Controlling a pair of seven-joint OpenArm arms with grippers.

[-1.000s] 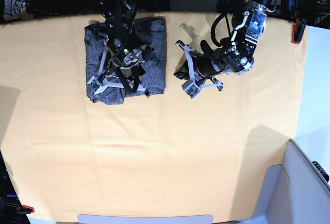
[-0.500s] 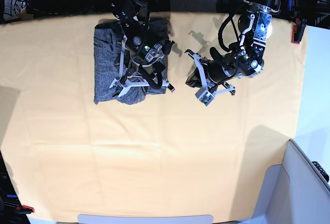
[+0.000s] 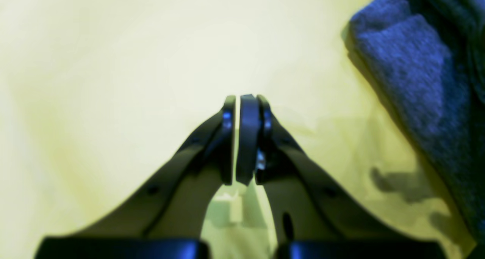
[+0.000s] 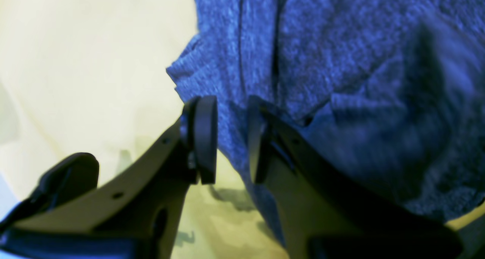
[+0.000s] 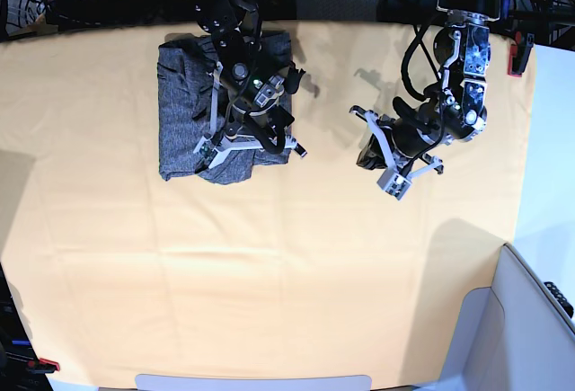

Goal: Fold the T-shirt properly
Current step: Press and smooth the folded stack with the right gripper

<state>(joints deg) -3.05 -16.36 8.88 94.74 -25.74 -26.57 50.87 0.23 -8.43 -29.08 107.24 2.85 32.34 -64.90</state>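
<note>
**Ana:** Yellow-orange table cloth (image 5: pixel 269 265) covers the whole surface in the base view. Where's the T-shirt?

**Ben:** The T-shirt (image 5: pixel 184 112) lies folded into a grey block at the far side, on that view's left. The right gripper (image 5: pixel 252 144) hangs over its near right part; the left gripper (image 5: pixel 391 162) is well apart from it, over bare cloth.

**Ana:** And the left wrist view?

**Ben:** The left gripper (image 3: pixel 244 137) has its pads pressed nearly together, with nothing between them. The T-shirt's edge (image 3: pixel 416 73) shows at the upper right, apart from the fingers.

**Ana:** The right wrist view?

**Ben:** The right gripper (image 4: pixel 231 141) shows a narrow gap between its pads, and grey knit (image 4: pixel 322 54) fills much of the frame behind them. Whether any fabric is pinched, I cannot tell.
</note>
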